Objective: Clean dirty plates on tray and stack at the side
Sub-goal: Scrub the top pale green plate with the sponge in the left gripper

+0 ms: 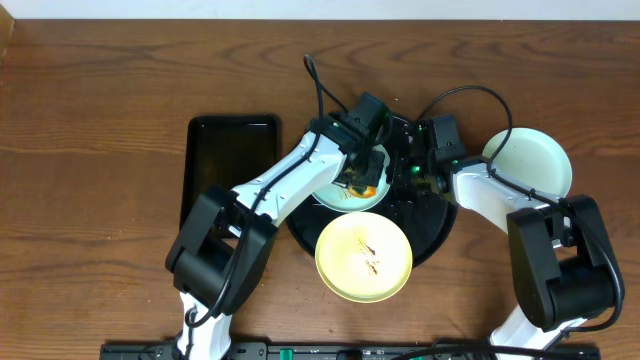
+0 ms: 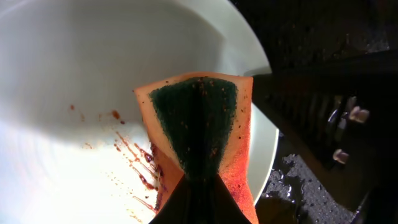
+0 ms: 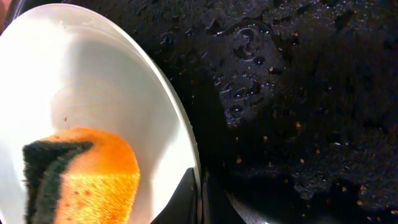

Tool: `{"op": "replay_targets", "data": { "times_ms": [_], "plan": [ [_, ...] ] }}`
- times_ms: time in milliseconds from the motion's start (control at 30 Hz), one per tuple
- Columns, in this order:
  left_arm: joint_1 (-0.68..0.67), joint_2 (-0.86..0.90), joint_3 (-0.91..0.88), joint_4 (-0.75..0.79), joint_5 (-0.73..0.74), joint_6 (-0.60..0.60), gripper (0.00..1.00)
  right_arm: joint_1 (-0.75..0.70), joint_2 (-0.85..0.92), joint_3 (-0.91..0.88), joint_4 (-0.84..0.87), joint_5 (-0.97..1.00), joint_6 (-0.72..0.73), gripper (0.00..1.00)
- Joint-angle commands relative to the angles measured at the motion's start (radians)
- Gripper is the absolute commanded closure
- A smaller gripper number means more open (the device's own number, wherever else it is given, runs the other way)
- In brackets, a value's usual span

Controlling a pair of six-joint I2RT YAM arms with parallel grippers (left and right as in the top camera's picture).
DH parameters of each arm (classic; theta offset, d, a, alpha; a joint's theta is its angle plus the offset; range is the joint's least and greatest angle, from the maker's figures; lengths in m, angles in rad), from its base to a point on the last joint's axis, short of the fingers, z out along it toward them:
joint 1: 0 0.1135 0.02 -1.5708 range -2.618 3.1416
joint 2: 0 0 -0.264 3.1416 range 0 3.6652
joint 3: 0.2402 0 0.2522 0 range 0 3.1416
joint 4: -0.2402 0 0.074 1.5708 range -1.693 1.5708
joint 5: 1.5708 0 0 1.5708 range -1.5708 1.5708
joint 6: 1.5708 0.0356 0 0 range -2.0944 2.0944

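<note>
A pale mint plate [image 1: 333, 196] sits on the round black tray [image 1: 432, 226] and carries brown smears [image 2: 134, 155]. My left gripper [image 1: 360, 178] is shut on an orange sponge with a green scouring face [image 2: 199, 124] and presses it on this plate [image 2: 74, 74]. My right gripper [image 1: 415, 178] is shut on the plate's rim [image 3: 200, 186]; the plate [image 3: 93, 81] and the sponge [image 3: 87, 168] show in the right wrist view. A pale yellow plate [image 1: 363, 256] with brown smears lies on the tray's front edge. A second mint plate [image 1: 528, 163] lies on the table to the right of the tray.
A smaller rectangular black tray [image 1: 232, 165] lies on the wooden table left of the round one. The round tray's floor [image 3: 298, 93] is wet, with crumbs on it. Both arms reach over the round tray from the front.
</note>
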Motion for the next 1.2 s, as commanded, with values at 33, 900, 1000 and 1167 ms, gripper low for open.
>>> {"op": "replay_targets", "data": {
  "times_ms": [33, 900, 1000, 1167],
  "plan": [
    [0.003, 0.01, -0.048, 0.001, 0.006, 0.004, 0.92, 0.009, 0.018, 0.008, -0.001, 0.009, 0.015, 0.99],
    [0.098, -0.082, -0.098, 0.056, -0.251, -0.032, 0.92, 0.009, 0.018, 0.008, -0.076, 0.059, 0.014, 0.99],
    [0.098, -0.158, -0.098, 0.039, -0.202, -0.033, 0.92, 0.009, 0.018, 0.008, -0.072, 0.067, 0.013, 0.99],
    [0.108, -0.271, -0.099, -0.005, -0.201, -0.033, 0.92, 0.009, 0.018, 0.008, -0.057, 0.092, -0.007, 0.99]
  ]
}}
